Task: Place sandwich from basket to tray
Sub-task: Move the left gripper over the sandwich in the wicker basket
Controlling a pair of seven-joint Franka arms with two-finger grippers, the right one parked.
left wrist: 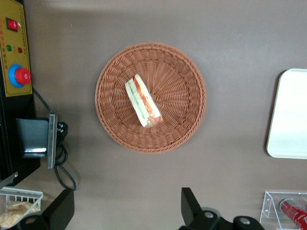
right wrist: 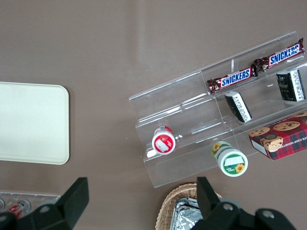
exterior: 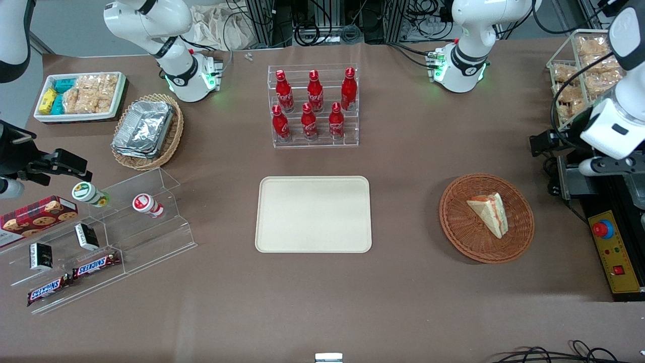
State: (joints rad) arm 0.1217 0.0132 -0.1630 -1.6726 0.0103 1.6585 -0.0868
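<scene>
The sandwich (exterior: 490, 212) (left wrist: 143, 101), a white bread wedge with red and green filling, lies in the round reddish-brown basket (exterior: 519, 237) (left wrist: 184, 67). The cream tray (exterior: 313, 214) (left wrist: 290, 115) rests flat beside the basket, toward the parked arm's end, with nothing on it. My gripper (exterior: 600, 164) (left wrist: 127, 213) hangs high over the table edge at the working arm's end, beside the basket and a little farther from the front camera. It is open, its black fingers (left wrist: 191, 205) wide apart and holding nothing.
A yellow control box with a red stop button (exterior: 602, 229) (left wrist: 18, 75) borders the basket at the table's end. A wire rack of snack bags (exterior: 584, 75) stands farther back. A clear rack of red bottles (exterior: 313, 106) stands farther from the camera than the tray.
</scene>
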